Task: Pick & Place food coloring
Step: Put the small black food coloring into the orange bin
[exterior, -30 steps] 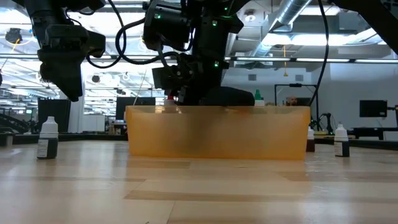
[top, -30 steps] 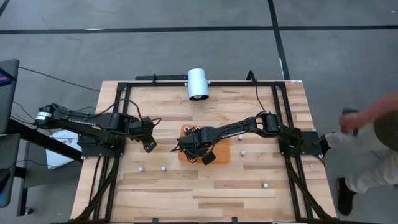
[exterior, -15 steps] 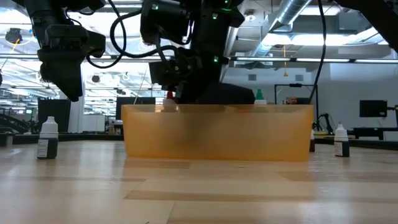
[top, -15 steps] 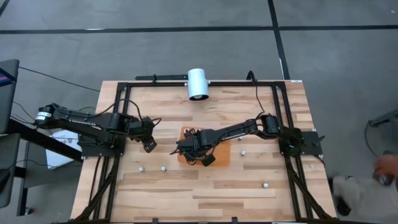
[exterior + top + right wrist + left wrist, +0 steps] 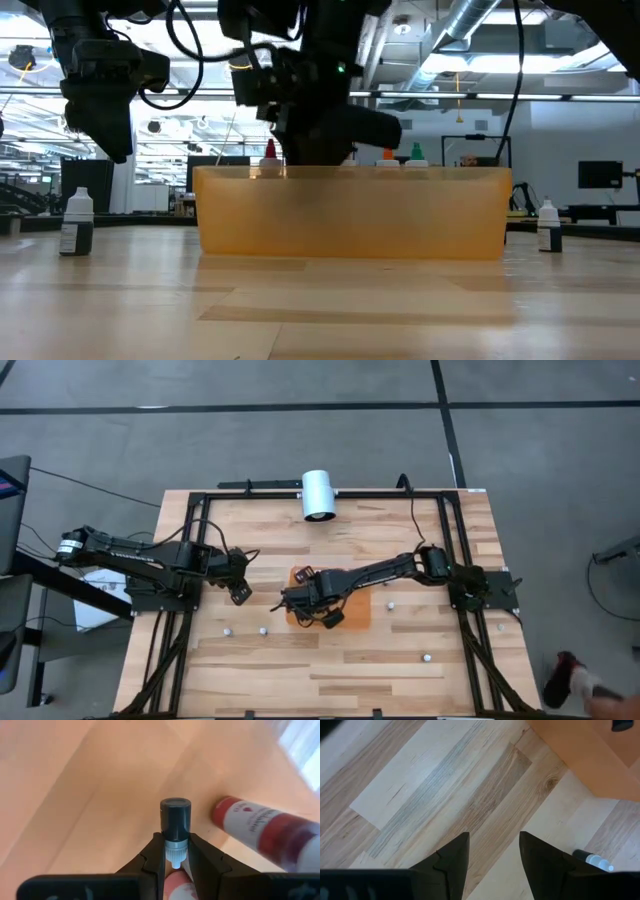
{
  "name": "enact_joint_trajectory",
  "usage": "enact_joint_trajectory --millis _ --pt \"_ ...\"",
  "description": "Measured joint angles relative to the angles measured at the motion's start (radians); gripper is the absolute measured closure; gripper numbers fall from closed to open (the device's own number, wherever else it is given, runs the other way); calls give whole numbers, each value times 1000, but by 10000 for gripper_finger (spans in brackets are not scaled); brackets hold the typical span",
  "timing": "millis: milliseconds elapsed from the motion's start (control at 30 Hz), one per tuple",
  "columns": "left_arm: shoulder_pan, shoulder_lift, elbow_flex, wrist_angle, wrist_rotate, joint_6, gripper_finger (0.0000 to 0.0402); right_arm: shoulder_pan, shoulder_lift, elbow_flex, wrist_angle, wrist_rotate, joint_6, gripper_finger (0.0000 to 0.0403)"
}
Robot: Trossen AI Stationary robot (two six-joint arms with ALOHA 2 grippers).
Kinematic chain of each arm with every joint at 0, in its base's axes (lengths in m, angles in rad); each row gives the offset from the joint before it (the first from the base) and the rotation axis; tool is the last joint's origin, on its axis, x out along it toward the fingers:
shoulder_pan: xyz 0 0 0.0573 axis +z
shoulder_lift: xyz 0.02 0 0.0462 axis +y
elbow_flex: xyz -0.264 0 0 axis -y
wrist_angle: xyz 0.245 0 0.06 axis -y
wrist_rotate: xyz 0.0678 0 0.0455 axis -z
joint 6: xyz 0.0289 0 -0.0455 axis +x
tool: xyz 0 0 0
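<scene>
- Right gripper (image 5: 176,865): clamps a small white-capped food coloring bottle (image 5: 175,832) over the translucent orange tray's (image 5: 350,215) left end; lower it gently, release upright.
- Left gripper (image 5: 492,857): part-open, empty, near the table's left edge.

Tray (image 5: 355,610) mid-table, cylinder (image 5: 319,494) at the far edge, loose bottles (image 5: 263,630) on the near boards.
</scene>
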Motion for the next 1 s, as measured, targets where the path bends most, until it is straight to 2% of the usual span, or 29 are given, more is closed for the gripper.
enact_joint_trajectory --millis 300,767,1000 --pt "0 0 0 5 34 32 237 31 0 81 -78 8 10 337" --pt "0 0 0 99 108 131 237 97 -1 180 -173 48 183 337" --pt "0 0 1 106 169 135 237 154 -1 217 -170 186 217 337"
